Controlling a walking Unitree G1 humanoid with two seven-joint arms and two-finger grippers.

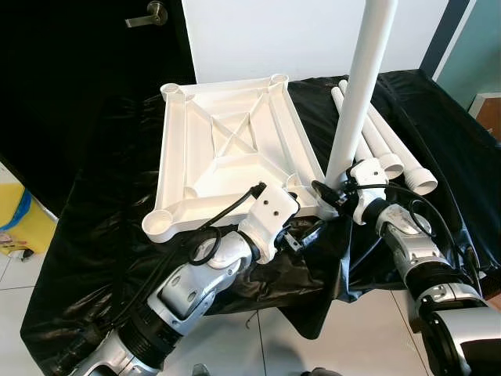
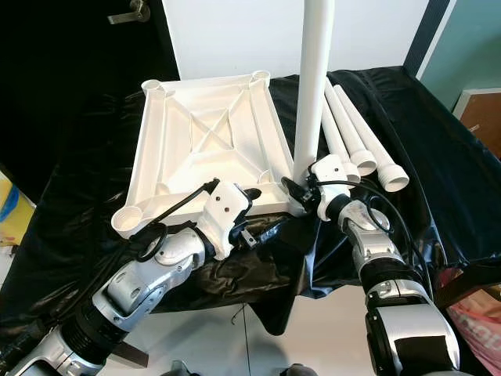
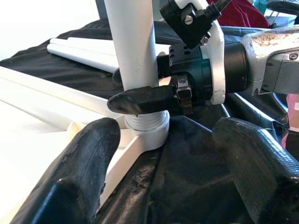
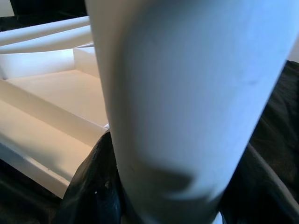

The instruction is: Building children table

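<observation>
Tabletop [image 1: 227,149] lies upside down on the black sheet [image 1: 94,235], ribs up, four corner sockets showing. Three spare legs [image 1: 387,153] lie side by side on the sheet beyond my right arm, well apart from the work.

My right gripper [image 1: 327,196] is clamped on the upright leg [image 1: 356,94] low down, just above its threaded end. The leg's long axis is close to vertical, its foot sitting in the near right corner socket [image 3: 147,133]. In the left wrist view a few threads show above the socket rim, so I judge it not fully seated, though the angle is poor and I may be misreading the collar.

My left gripper [image 3: 159,163] is spread wide, holding nothing, just in front of that same corner; one finger [image 3: 77,172] sits near the tabletop's edge, and I cannot tell if it touches.

Key relation: the socket lies straight ahead of the left gripper and directly beneath the right. The right arm holds the leg; the left is placed to brace the corner while the leg turns about its vertical axis.
</observation>
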